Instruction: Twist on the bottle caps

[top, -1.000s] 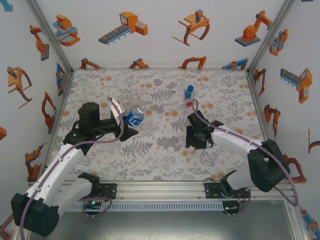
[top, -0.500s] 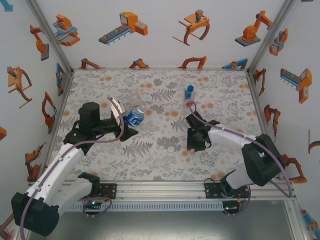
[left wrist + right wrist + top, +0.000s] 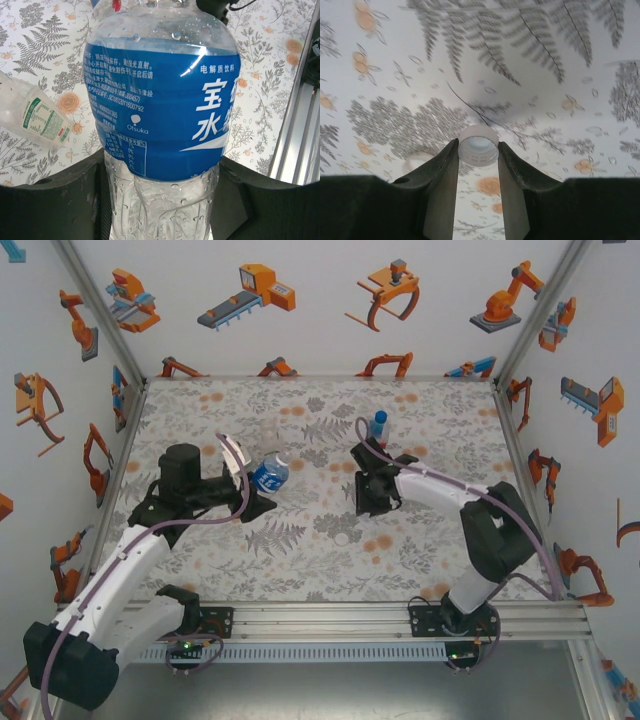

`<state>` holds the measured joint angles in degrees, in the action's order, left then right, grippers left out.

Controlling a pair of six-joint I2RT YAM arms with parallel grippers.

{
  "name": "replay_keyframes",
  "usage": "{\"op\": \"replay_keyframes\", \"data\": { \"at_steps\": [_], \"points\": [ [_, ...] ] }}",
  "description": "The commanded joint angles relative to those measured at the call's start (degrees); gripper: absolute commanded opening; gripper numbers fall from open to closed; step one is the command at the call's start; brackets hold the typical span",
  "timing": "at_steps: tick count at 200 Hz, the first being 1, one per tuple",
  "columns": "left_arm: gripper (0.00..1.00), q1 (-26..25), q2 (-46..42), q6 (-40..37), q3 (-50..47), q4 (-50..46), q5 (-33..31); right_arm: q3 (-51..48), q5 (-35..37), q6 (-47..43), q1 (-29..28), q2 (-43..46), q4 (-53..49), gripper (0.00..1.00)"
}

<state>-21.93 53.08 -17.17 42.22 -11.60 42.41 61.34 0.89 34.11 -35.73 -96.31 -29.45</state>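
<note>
Blue-labelled and clear, a rounded plastic water bottle (image 3: 268, 475) is sitting in the left claw (image 3: 250, 483) in the top view. It is left of the middle of the pale floral-printed tabletop (image 3: 440, 560) and is leaning with its neck toward the far right. The claw's fingers are pressing on it from either side. Further right, the right claw (image 3: 369, 496) is hanging over the tabletop, and from this height I cannot tell how its fingers are standing. Just beyond it, a short blue-tinted plastic bottle with red at its base (image 3: 378, 427) is standing upright. A loose white round cap (image 3: 343, 538) is lying alone on the tabletop, nearer than both claws and between them.

In the left wrist view, the water bottle (image 3: 160, 115) is standing large between two dark fingers (image 3: 55, 200). The left claw (image 3: 160, 200) is gripping the ribbed lower body just below the label, where droplets are clinging to the plastic. On the left, a clear plastic bottle with a green-and-white label (image 3: 35, 117) is standing on the tabletop, apart from the held bottle.

In the right wrist view, the right claw (image 3: 477, 150) is pinching a small white plastic screw cap (image 3: 478, 142) between its narrowly set fingertips, with the cap's hollow side facing the camera. I cannot tell whether this cap is touching the fern-patterned tabletop behind it.
</note>
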Motion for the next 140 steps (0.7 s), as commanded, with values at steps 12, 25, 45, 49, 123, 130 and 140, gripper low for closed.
{"op": "replay_keyframes", "data": {
  "at_steps": [12, 25, 45, 49, 123, 130, 140],
  "points": [
    [0.0, 0.22, -0.13, -0.23, 1.73, -0.18, 1.06, 7.23, -0.53, -2.5, -1.78, -6.19, -2.75, 0.34],
    [0.0, 0.27, -0.2, -0.23, 1.73, -0.24, 1.06, 8.88, -0.71, -2.7, -2.18, -8.16, -3.01, 0.34],
    [0.0, 0.22, -0.19, -0.32, 1.73, -0.49, 0.94, 10.49, -0.74, -2.74, -2.59, -10.31, -3.21, 0.35],
    [0.0, 0.27, -0.25, -0.32, 1.73, -0.48, 0.98, 10.75, -0.68, -2.75, -2.66, -10.65, -3.24, 0.35],
    [0.0, 0.23, -0.35, -0.5, 1.87, -0.79, 0.92, 13.67, -0.27, -3.3, -2.84, -10.98, -5.58, 0.43],
    [0.0, 0.27, -0.26, -0.5, 1.82, -0.79, 0.92, 13.8, -0.36, -3.39, -2.86, -10.64, -5.85, 0.43],
    [0.0, 0.22, -0.11, -0.5, 1.82, -0.8, 1.05, 13.98, -0.4, -3.48, -2.81, -10.0, -6.2, 0.44]
  ]
}}
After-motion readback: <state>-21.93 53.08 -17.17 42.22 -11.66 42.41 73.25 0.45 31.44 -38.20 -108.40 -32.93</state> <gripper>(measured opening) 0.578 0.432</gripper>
